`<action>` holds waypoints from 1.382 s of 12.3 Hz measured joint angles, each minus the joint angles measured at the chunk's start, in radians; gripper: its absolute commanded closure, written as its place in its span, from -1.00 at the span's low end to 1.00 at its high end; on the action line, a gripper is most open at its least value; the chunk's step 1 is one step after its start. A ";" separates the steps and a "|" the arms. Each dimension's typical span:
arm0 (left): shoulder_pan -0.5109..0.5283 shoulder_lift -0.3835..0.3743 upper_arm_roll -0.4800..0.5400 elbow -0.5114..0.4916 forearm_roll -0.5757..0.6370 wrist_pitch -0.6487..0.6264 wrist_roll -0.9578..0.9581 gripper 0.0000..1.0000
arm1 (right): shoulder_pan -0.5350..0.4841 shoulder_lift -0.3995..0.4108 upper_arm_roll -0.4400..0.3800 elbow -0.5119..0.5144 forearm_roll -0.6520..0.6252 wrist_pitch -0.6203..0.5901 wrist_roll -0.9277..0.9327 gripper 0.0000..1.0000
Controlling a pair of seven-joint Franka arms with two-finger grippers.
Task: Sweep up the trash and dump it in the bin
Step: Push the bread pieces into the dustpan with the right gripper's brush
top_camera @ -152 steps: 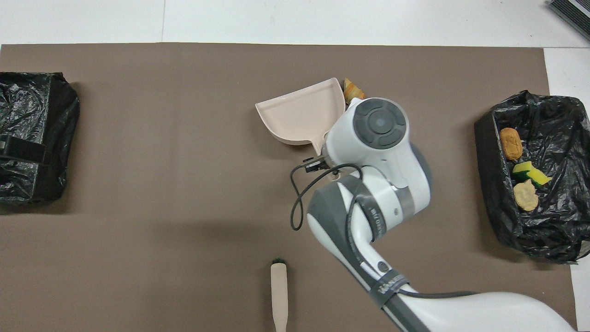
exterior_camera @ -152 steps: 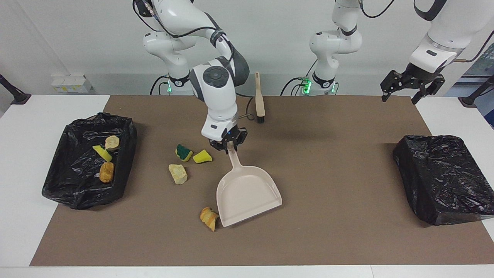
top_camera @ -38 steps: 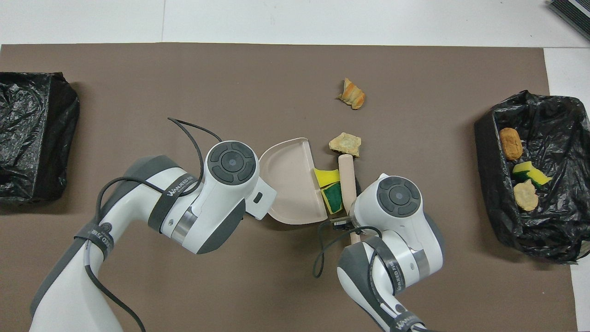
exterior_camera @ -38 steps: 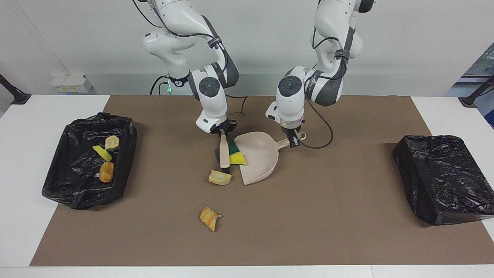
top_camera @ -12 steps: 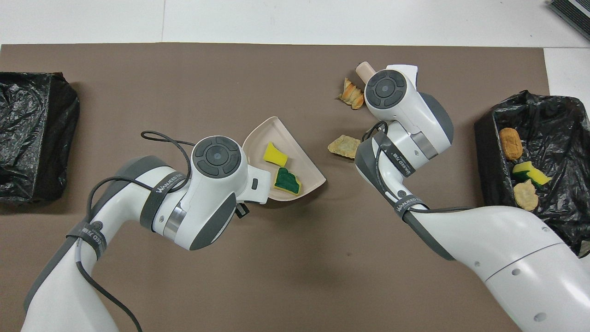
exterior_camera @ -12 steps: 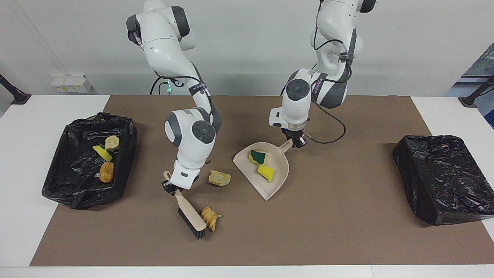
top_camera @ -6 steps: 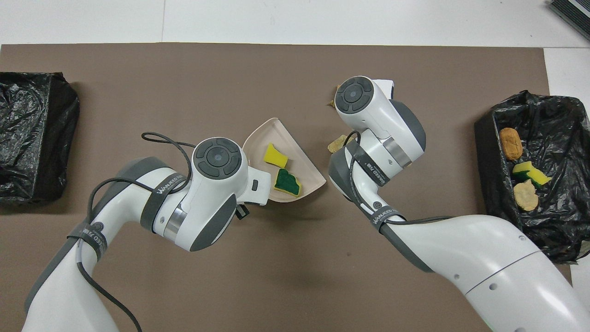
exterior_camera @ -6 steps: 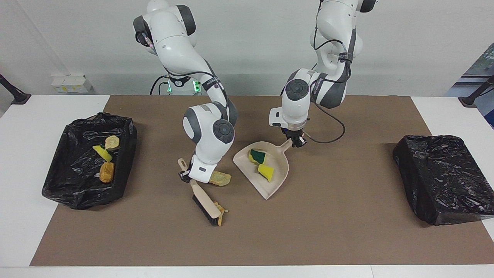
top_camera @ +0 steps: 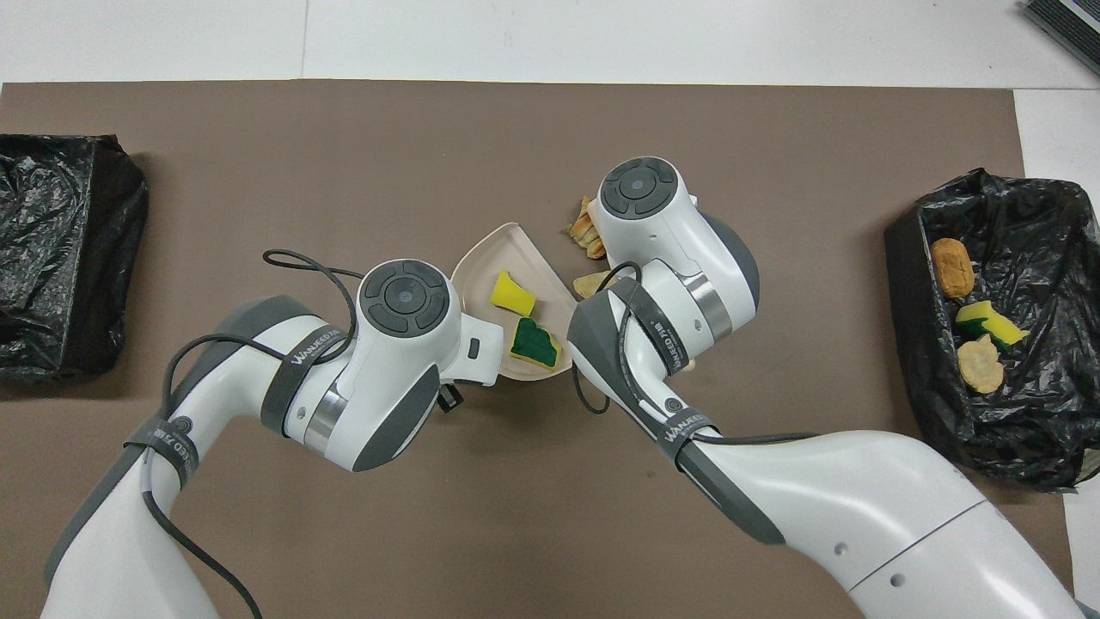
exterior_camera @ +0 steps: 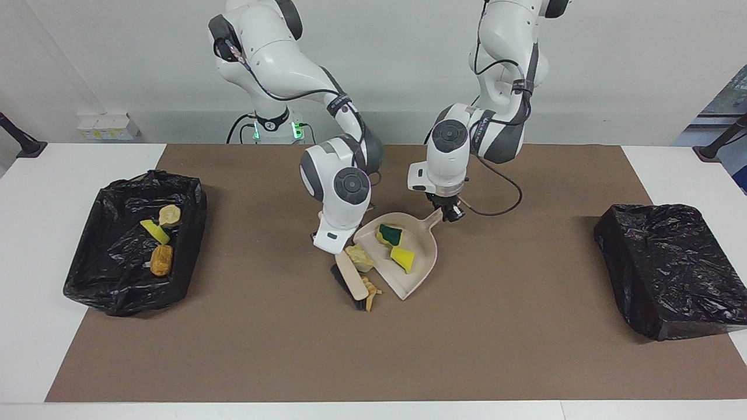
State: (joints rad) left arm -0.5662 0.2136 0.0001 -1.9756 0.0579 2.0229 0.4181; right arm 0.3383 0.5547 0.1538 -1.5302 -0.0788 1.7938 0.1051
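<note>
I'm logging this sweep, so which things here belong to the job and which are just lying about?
In the job:
- brush, in right gripper
- dustpan, in left gripper
- scraps
- open bin

Lying about:
- covered bin
- brown mat

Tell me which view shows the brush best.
The facing view: the brush lies in plain sight, its bristle edge pushing the croissant scrap and bread lump toward the dustpan. In the overhead view the right arm covers most of the brush.

Two sponge scraps (exterior_camera: pixel 394 245) are held in the dustpan (exterior_camera: pixel 423 268); a bread lump (exterior_camera: pixel 360 258) and croissant piece (exterior_camera: pixel 372 291) are pressed at its mouth; three scraps (exterior_camera: pixel 159 238) are lying in the open bin (exterior_camera: pixel 111 291).
</note>
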 measured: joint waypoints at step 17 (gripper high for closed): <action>0.035 -0.003 0.015 -0.003 0.001 0.025 0.356 1.00 | -0.161 -0.105 0.112 -0.051 0.227 -0.155 -0.002 1.00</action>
State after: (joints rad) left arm -0.5312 0.2102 0.0156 -1.9785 0.0584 2.0479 0.7740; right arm 0.1772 0.4495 0.2662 -1.5814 0.1485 1.6391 0.1033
